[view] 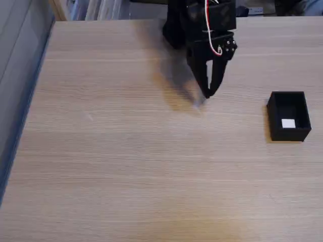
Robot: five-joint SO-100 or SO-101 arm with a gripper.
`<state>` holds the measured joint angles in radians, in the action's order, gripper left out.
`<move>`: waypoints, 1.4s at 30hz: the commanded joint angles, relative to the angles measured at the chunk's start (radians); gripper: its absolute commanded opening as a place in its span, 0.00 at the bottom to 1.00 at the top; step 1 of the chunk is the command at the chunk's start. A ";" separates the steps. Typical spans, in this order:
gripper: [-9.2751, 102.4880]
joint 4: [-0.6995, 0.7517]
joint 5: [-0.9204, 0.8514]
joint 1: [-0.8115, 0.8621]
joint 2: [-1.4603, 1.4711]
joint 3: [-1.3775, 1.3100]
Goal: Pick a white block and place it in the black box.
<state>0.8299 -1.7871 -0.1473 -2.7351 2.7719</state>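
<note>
**Block Lodged in Box, Claw Moving Mid-Table**

Since the white block point(288, 123) is seen lying inside the black box point(288, 116), on its floor near the front wall, the placing can be judged as done. What remains is judged to be a clean withdrawal. If the arm is moved further, it is best lifted straight up first and kept away from the box's thin walls, so that the box is not nudged across the wooden table point(126, 166).

The gripper point(208, 94) is pointed steeply downward, well to the left of the box in the fixed view, with its tips close over the tabletop and a shadow cast beside them. The fingers are drawn together to a point, and nothing is held between them. A red and white cable is looped along the wrist.
</note>
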 commanded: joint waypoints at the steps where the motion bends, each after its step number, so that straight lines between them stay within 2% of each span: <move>1: 0.08 0.074 -0.011 0.077 -0.190 0.127; 4: 0.08 0.172 0.037 0.124 -0.196 0.140; 9: 0.08 0.241 0.075 0.152 -0.186 0.129; 17: 0.08 0.357 0.002 0.181 -0.563 0.322; 25: 0.08 0.505 0.115 0.130 -0.595 0.334; 29: 0.08 0.517 0.184 0.135 -0.597 0.334; 42: 0.08 0.518 0.184 0.127 -0.597 0.334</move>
<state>1.3407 -1.6091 -0.0123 -3.3257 3.0925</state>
